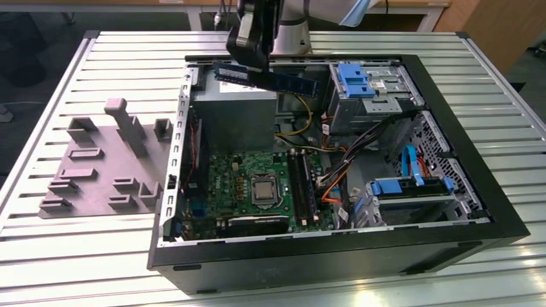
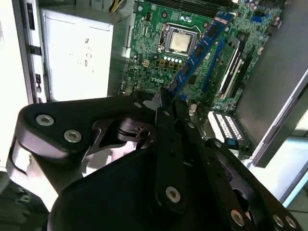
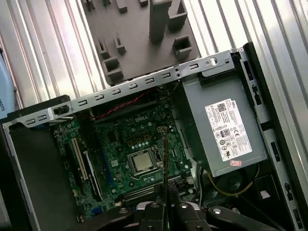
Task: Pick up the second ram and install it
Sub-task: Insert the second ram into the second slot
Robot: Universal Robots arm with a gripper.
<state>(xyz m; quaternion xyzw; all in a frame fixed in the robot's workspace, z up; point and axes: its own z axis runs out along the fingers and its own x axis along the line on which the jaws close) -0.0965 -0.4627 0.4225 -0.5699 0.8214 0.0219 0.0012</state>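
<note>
My gripper is shut on the second ram, a thin dark strip held level in the air over the back of the open computer case. It hangs above the grey power supply, clear of the green motherboard and its long black memory slots. In the second wrist view the ram looks blue and juts out from the gripper towards the board. In the first wrist view the ram is seen edge-on as a thin line rising from the gripper.
A grey fixture plate with blocks lies on the slatted table at the exterior view's left. Inside the case are drive cages with blue clips, a cable bundle and the processor socket.
</note>
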